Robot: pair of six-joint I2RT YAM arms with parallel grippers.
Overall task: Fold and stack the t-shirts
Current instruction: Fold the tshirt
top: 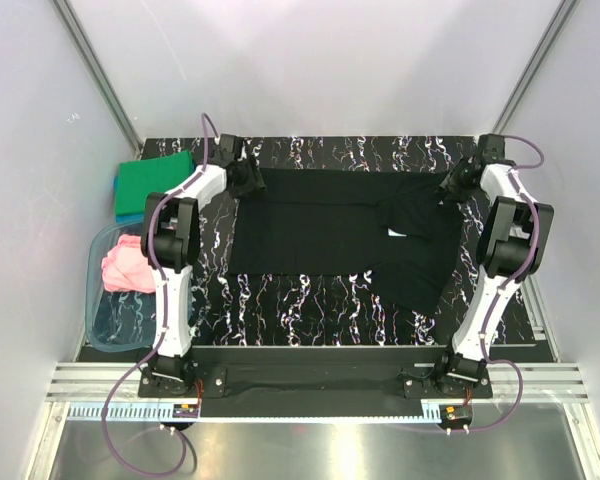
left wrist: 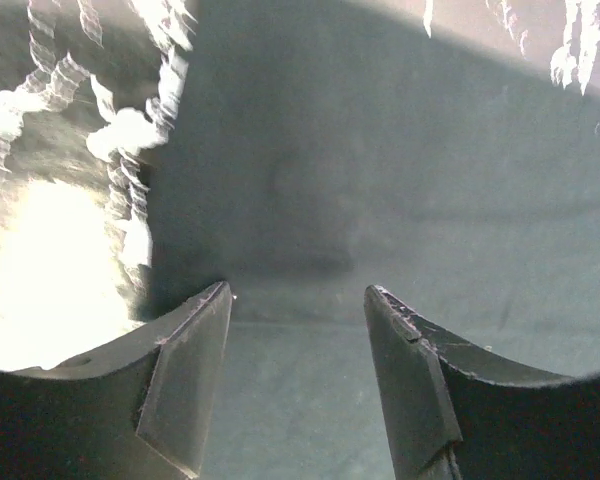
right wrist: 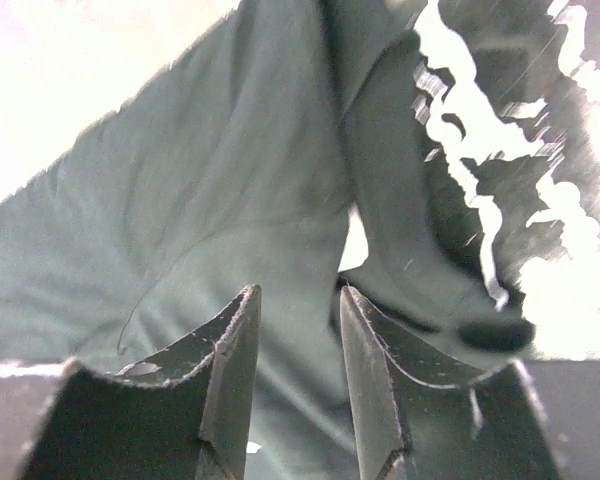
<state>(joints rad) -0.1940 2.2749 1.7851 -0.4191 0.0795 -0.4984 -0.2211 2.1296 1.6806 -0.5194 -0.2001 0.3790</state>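
Observation:
The black t-shirt (top: 330, 230) lies spread across the marbled table, its right part folded over and a small white neck label (top: 395, 233) showing. My left gripper (top: 254, 180) hovers over the shirt's far left corner. In the left wrist view it (left wrist: 298, 288) is open, with flat black cloth (left wrist: 380, 150) below and nothing between the fingers. My right gripper (top: 451, 186) is at the shirt's far right edge. In the right wrist view it (right wrist: 298, 290) is open just above wrinkled black cloth (right wrist: 230, 180). A folded green t-shirt (top: 155, 183) rests at the far left on a blue one (top: 123, 214). A pink t-shirt (top: 130, 265) lies crumpled in the tub.
A clear blue-tinted plastic tub (top: 110, 330) stands on the table's left part. The black marbled table top (top: 310, 300) shows in front of the shirt. White walls with metal rails close in the left, right and back sides.

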